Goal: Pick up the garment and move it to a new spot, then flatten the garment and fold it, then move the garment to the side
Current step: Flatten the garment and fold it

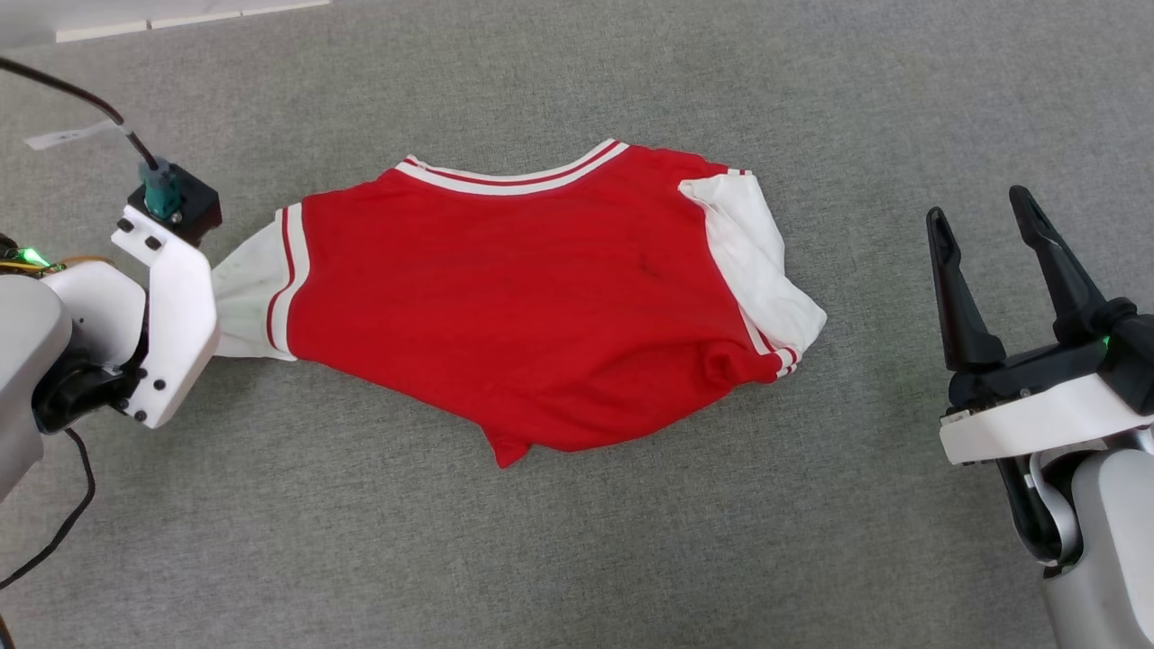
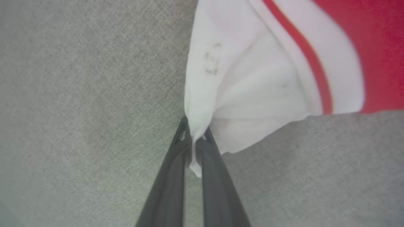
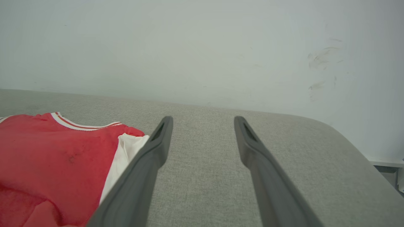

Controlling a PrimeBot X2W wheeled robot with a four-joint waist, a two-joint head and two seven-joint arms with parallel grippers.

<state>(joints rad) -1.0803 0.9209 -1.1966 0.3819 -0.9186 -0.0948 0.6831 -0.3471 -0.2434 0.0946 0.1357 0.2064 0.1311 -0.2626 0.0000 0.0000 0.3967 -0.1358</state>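
While lying rumpled mid-way on the grey surface [image 1: 577, 541], collar away from the robot, best to lift the garment [image 1: 541, 297] slowly and low, to avoid losing so thin a pinch. Keep the right gripper [image 1: 978, 205], jaws wide and empty, well apart at the far side. Hidden from the head behind the pale wrist, plain from the left wrist: left gripper [image 2: 194, 134] clamped tight on the tip of the white sleeve [image 2: 252, 78], faint dark spots [image 2: 211, 63] nearby.

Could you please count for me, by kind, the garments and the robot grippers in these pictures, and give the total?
garment: 1
grippers: 2 (left gripper, jaws shut on the garment; right gripper, jaws open)
total: 3
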